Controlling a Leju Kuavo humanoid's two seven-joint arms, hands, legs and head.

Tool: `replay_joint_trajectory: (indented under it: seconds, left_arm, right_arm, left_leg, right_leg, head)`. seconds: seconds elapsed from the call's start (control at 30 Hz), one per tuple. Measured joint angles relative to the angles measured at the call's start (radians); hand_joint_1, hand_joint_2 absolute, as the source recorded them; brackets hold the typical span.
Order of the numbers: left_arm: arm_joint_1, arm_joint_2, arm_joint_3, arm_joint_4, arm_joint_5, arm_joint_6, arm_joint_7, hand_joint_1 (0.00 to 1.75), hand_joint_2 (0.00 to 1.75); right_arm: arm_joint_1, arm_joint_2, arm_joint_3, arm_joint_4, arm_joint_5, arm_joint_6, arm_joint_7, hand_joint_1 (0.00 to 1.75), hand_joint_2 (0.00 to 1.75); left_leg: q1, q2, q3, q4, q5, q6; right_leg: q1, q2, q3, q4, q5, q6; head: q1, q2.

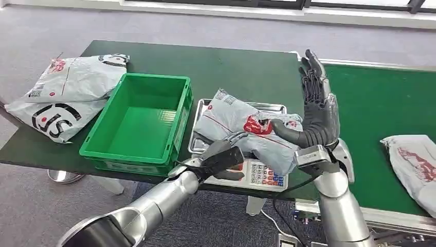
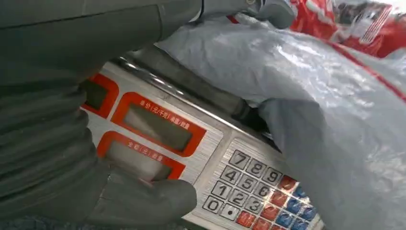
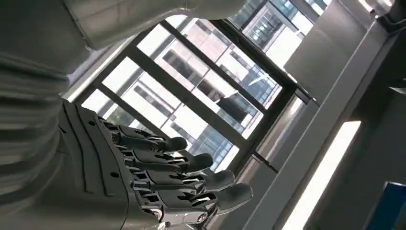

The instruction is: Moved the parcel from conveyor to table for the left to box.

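Now my left hand (image 1: 222, 157) reaches under the soft, floppy parcel (image 1: 247, 128); I can't tell its fingers. My right hand (image 1: 319, 110) is spread wide, empty.

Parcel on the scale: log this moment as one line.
parcel on scale | left robot hand at parcel's near edge, grip unclear | right robot hand raised, open | green box empty

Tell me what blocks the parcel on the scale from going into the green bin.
Nothing visible does. The parcel lies on the scale right beside the green bin, which is open-topped. The left hand is at the parcel's near edge.
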Motion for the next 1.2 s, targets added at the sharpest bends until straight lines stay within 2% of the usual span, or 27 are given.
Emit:
replay_joint_trajectory:
  seconds: [0.23, 0.4, 0.43, 0.47, 0.57, 0.67, 0.73, 0.87, 1.03, 1.2]
  left_arm:
    - [-0.030, -0.010, -0.024, 0.033, -0.029, -0.010, 0.106, 0.00, 1.75]
    - [-0.028, -0.009, -0.024, 0.040, -0.001, 0.059, 0.069, 0.00, 1.75]
    - [-0.027, -0.009, -0.024, 0.041, 0.016, 0.059, 0.046, 0.66, 1.75]
    - [-0.026, -0.009, -0.022, 0.042, 0.037, 0.049, 0.027, 1.75, 1.75]
    - [-0.021, -0.007, 0.001, 0.043, 0.098, -0.024, -0.055, 1.75, 1.75]
    - [-0.016, -0.005, 0.060, 0.042, 0.230, -0.226, -0.179, 1.75, 1.75]
    - [-0.010, -0.006, 0.088, 0.042, 0.246, -0.262, -0.208, 1.75, 1.75]
    - [-0.009, -0.006, 0.116, 0.041, 0.257, -0.278, -0.230, 1.75, 1.75]
    - [-0.006, -0.008, 0.162, 0.041, 0.324, -0.410, -0.185, 1.75, 1.75]
    - [-0.001, -0.009, 0.165, 0.041, 0.310, -0.392, -0.173, 1.75, 1.75]
  right_arm:
    - [0.000, 0.014, -0.003, -0.009, 0.027, 0.022, 0.019, 0.00, 1.75]
    - [0.002, 0.020, -0.014, -0.009, 0.037, 0.027, 0.020, 0.00, 1.75]
    - [0.002, 0.022, -0.014, -0.009, 0.037, 0.027, 0.020, 0.00, 1.75]
    - [0.002, 0.023, -0.014, -0.009, 0.038, 0.028, 0.021, 0.00, 1.75]
    - [0.000, 0.023, -0.015, -0.009, 0.038, 0.033, 0.023, 0.00, 1.75]
    - [-0.004, 0.026, -0.015, -0.005, 0.037, 0.040, 0.024, 0.00, 1.75]
    - [-0.006, 0.026, -0.015, -0.002, 0.036, 0.039, 0.023, 0.00, 1.75]
    - [-0.006, 0.026, -0.015, 0.008, 0.026, 0.026, 0.011, 0.00, 1.75]
    - [-0.004, 0.026, -0.017, 0.019, 0.012, 0.018, 0.002, 0.00, 1.75]
    - [-0.005, 0.026, -0.029, 0.029, 0.004, 0.017, 0.002, 0.00, 1.75]
  left_leg:
    - [0.000, 0.000, 0.000, 0.000, 0.000, 0.000]
    - [0.000, 0.000, 0.000, 0.000, 0.000, 0.001]
    - [0.000, 0.000, 0.000, 0.000, 0.001, 0.001]
    - [0.000, 0.000, 0.000, 0.000, 0.001, 0.001]
    - [0.000, 0.000, 0.000, 0.000, 0.001, 0.001]
    - [0.000, -0.001, 0.000, 0.000, 0.001, 0.001]
    - [0.000, -0.001, 0.000, 0.000, 0.001, 0.001]
    - [0.000, -0.001, 0.000, 0.000, 0.001, 0.001]
    - [0.000, -0.001, 0.000, 0.000, 0.001, 0.001]
    - [0.000, -0.001, 0.000, 0.000, 0.001, 0.001]
  right_leg:
    - [0.000, 0.000, 0.001, 0.000, 0.000, 0.000]
    - [-0.001, 0.000, 0.001, 0.000, 0.001, 0.000]
    - [-0.001, 0.000, 0.001, 0.000, 0.001, 0.000]
    - [0.000, 0.000, 0.001, 0.000, 0.001, 0.000]
    - [0.000, 0.000, 0.001, 0.000, 0.001, 0.000]
    - [0.000, -0.001, 0.001, 0.000, 0.001, 0.000]
    - [0.000, -0.002, 0.001, 0.000, 0.001, 0.000]
    - [-0.001, -0.001, 0.001, 0.000, 0.001, 0.000]
    - [-0.001, -0.002, 0.001, 0.000, 0.001, 0.000]
    - [0.000, -0.002, 0.001, 0.000, 0.001, 0.000]
  head:
    - [0.000, 0.000]
    - [0.000, 0.000]
    - [0.000, 0.000]
    - [0.000, 0.000]
    - [0.000, 0.000]
    - [0.000, 0.000]
    - [0.000, 0.000]
    - [0.000, 0.000]
    - [0.000, 0.000]
    - [0.000, 0.000]
